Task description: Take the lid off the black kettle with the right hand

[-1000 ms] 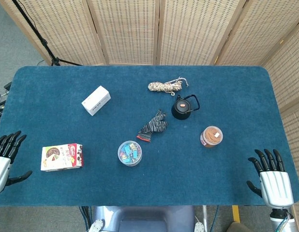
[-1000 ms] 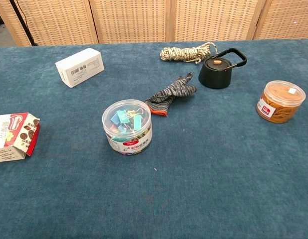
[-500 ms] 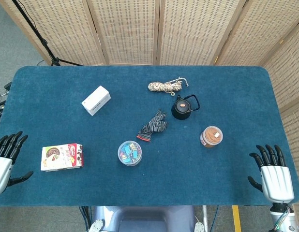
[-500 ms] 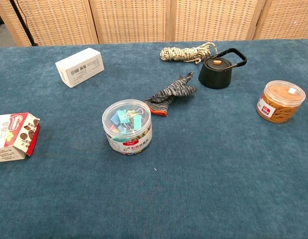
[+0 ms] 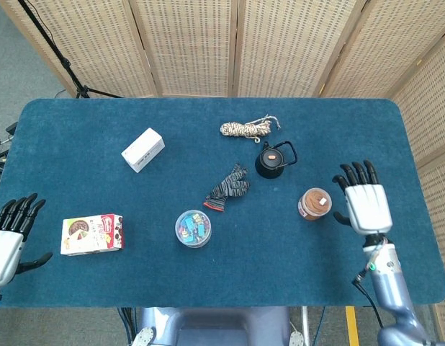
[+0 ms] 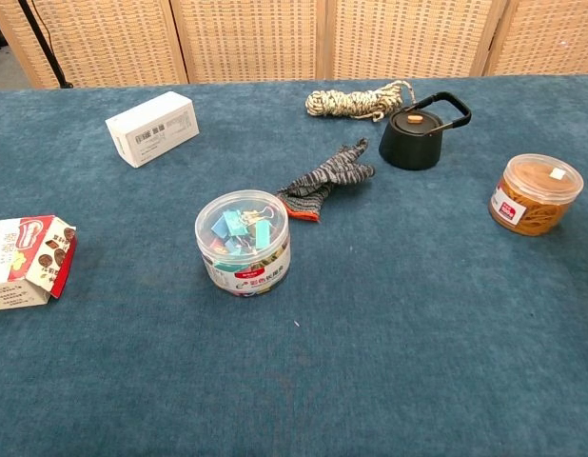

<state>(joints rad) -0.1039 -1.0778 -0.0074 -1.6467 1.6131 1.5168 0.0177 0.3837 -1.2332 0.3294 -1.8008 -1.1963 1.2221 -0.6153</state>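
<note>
The black kettle [image 5: 271, 160] [image 6: 415, 135] stands upright right of the table's middle, its lid [image 5: 269, 156] [image 6: 415, 120] on top with an orange knob and its handle tipped to the right. My right hand [image 5: 365, 202] hovers open with fingers spread, to the right of the kettle and just beyond the orange-filled jar [image 5: 314, 204]. My left hand [image 5: 8, 239] is open at the table's front left edge. Neither hand shows in the chest view.
A rope coil [image 5: 245, 128] lies just behind the kettle, a striped glove [image 5: 229, 187] to its front left. A clear tub of clips [image 5: 193, 228], a white box [image 5: 142, 149] and a snack box [image 5: 92, 234] sit further left on the blue table [image 5: 86, 122].
My right hand has risen from the front right corner and moved forward and inward, now beside the orange jar. The left hand drifted slightly to the right. Objects have not moved.
</note>
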